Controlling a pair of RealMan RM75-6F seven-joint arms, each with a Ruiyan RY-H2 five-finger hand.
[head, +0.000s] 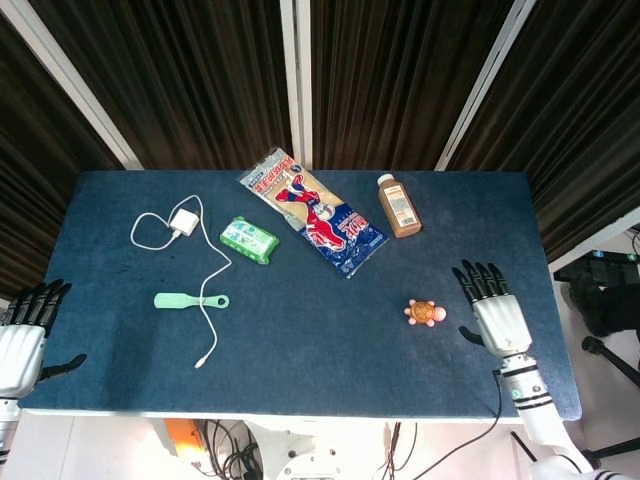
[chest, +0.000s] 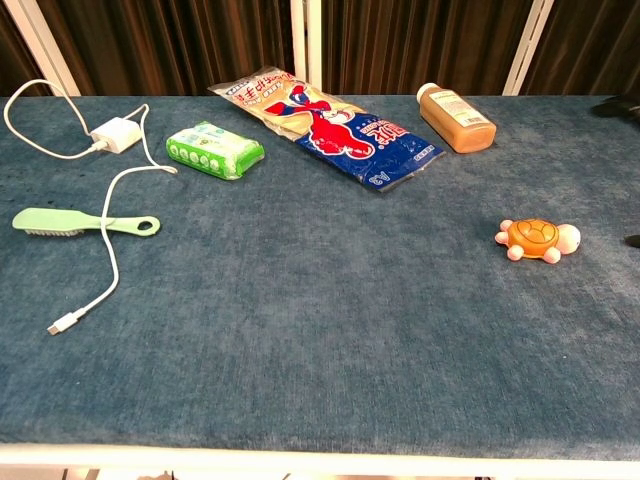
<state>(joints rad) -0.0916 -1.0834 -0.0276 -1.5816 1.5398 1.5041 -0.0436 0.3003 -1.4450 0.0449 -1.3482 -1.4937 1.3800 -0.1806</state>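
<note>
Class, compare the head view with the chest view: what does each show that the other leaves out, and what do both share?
Only the head view shows both robot hands whole: the right robot hand flat with fingers spread, apart from the toy turtle, and the left robot hand at the table's near left corner. Only the chest view shows the turtle's side, head to the right. Both share the brush, charger cable, green packet, snack bag and brown bottle.
</note>
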